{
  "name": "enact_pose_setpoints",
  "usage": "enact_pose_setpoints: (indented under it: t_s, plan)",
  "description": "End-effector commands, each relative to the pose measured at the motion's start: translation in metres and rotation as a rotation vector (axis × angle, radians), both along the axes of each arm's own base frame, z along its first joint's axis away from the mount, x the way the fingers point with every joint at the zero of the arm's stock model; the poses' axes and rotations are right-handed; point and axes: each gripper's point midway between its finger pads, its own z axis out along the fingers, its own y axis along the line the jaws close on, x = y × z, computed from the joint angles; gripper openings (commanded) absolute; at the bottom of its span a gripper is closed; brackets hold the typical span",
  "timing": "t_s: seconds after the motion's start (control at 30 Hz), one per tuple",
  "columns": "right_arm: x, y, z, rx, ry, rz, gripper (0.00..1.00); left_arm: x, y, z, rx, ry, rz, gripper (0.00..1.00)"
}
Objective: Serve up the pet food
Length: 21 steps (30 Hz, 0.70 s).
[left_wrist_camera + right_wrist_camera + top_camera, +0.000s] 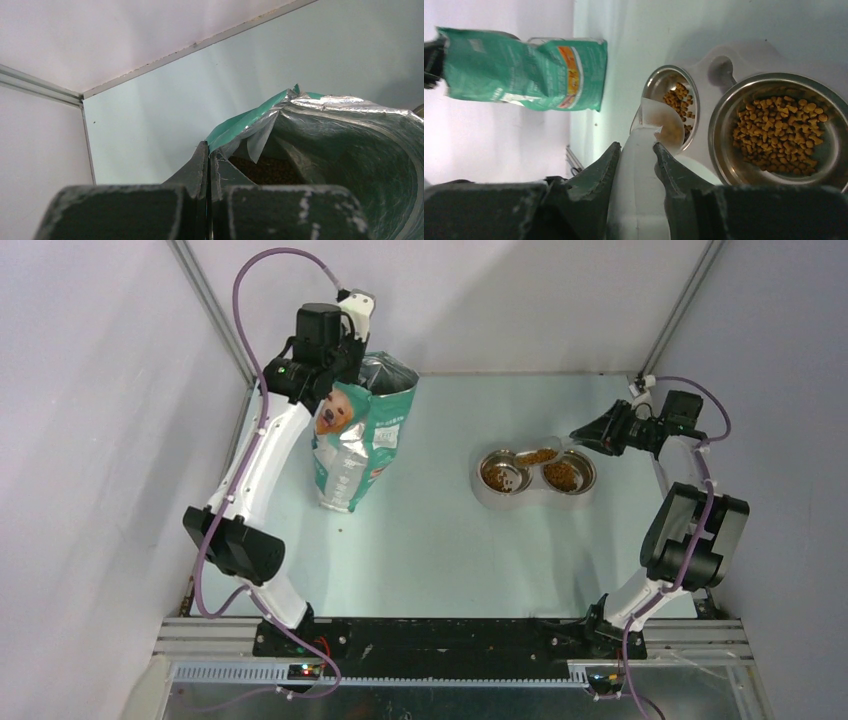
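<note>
My left gripper (207, 159) is clenched on the top edge of the bag (355, 445), which stands upright and open with pet food (270, 172) showing inside. To the right, more of it lies in both bowls (503, 474), the left-hand one looking less full. My right gripper (636, 155) grasps the handle of the scoop (659, 125), which hangs loaded just over them. I judge this the pouring step, so next I should roll that wrist to tip the load into the emptier bowl without spilling.

Pet food (562, 476) in bowls (490, 468); bag (355, 445) left
</note>
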Motion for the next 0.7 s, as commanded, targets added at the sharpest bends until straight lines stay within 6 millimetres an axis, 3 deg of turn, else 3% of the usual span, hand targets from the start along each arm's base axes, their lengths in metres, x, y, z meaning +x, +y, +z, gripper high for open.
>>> enact_pose_setpoints:
  t_s: [0.0,0.4,0.47,0.5,0.53,0.57,0.67]
  plan:
    - [-0.008,0.010,0.006,-0.176,-0.085,0.033,0.00,-0.004,0.002,0.058,-0.092,-0.172,0.005,0.00]
    - [-0.011,0.039,0.017,-0.540,-0.232,0.122,0.00,-0.008,0.000,0.052,-0.110,-0.162,0.001,0.00]
    - [-0.016,0.062,0.028,-0.652,-0.328,0.202,0.00,-0.008,0.001,0.052,-0.112,-0.164,-0.001,0.00]
    - [-0.014,0.060,0.029,-0.746,-0.367,0.211,0.00,-0.009,0.001,0.052,-0.112,-0.165,-0.002,0.00]
    - [-0.019,0.076,0.037,-0.780,-0.422,0.249,0.00,-0.009,0.000,0.051,-0.112,-0.163,-0.003,0.00]
    - [-0.017,0.074,0.040,-0.851,-0.464,0.256,0.00,-0.009,0.000,0.051,-0.115,-0.161,-0.004,0.00]
    - [-0.022,0.094,0.064,-0.933,-0.604,0.287,0.00,-0.010,0.000,0.051,-0.123,-0.161,-0.003,0.00]
